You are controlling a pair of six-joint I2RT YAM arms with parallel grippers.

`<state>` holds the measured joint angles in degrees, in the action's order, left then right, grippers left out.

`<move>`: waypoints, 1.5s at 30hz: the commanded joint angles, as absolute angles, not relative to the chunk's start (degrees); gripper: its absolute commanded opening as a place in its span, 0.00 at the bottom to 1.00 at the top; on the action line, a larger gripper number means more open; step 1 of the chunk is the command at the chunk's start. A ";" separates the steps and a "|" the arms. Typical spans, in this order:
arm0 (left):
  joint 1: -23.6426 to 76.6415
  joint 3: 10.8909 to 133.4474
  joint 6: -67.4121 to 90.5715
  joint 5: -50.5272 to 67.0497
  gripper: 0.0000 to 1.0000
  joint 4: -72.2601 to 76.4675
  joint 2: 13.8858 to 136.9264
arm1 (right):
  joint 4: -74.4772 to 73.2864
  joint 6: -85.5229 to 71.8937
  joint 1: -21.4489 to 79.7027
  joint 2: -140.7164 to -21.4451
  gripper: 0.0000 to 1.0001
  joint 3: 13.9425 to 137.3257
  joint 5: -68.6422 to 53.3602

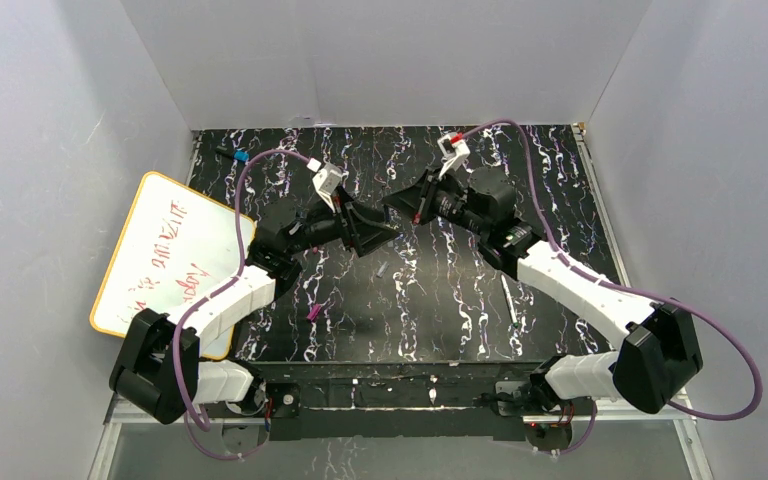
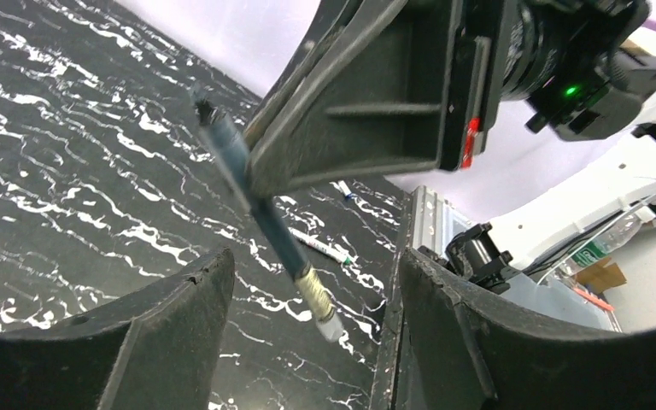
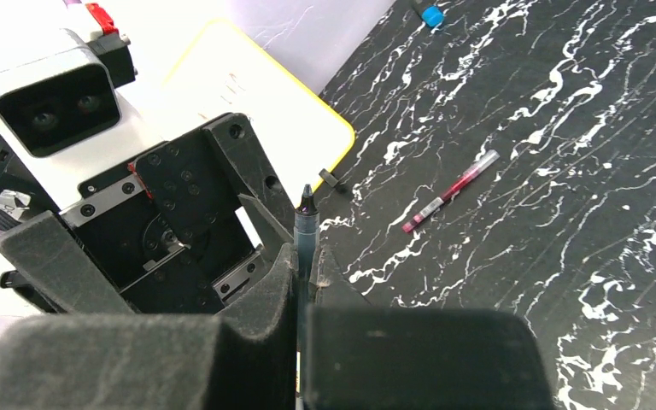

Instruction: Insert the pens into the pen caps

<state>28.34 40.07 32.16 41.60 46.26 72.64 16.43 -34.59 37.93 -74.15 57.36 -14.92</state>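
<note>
My right gripper [image 1: 400, 203] [image 3: 306, 256] is shut on a dark pen [image 3: 306, 224], its bare tip sticking out past the fingers. In the left wrist view that pen [image 2: 252, 201] hangs slanted from the right gripper, its yellow-banded pale end between my left fingers without touching them. My left gripper [image 1: 368, 232] [image 2: 312, 265] is open and empty, facing the right one above mid-table. A white pen with a greenish end [image 1: 508, 300] [image 2: 320, 248] lies on the table. A magenta cap [image 1: 312, 313] [image 3: 448, 192] and a small greyish cap [image 1: 382, 270] [image 3: 331, 179] also lie on the table.
A whiteboard with a yellow rim [image 1: 175, 255] [image 3: 248, 94] leans over the table's left edge. A short black blue-tipped object [image 1: 235, 156] [image 3: 431, 15] lies at the far left corner. White walls close in the black marbled table [image 1: 560, 190] on three sides.
</note>
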 commanded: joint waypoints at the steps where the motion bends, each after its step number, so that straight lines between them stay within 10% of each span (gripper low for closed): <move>1: 28.13 39.55 34.64 43.75 0.67 52.20 71.19 | 22.16 -35.17 39.96 -74.90 0.01 58.49 -13.03; 19: 28.13 40.28 36.26 45.83 0.40 52.38 72.89 | 24.60 -33.05 42.23 -74.93 0.01 60.23 -10.29; 29: 28.21 40.79 37.42 46.78 0.42 52.38 74.00 | 27.13 -32.62 42.27 -74.52 0.01 60.01 -9.54; 37: 28.21 40.71 37.33 45.90 0.00 52.47 74.00 | 27.23 -32.77 42.28 -74.75 0.01 59.98 -10.25; 45: 28.21 38.60 37.26 42.41 0.00 52.12 71.39 | 27.05 -32.96 42.28 -74.63 0.01 59.98 -10.05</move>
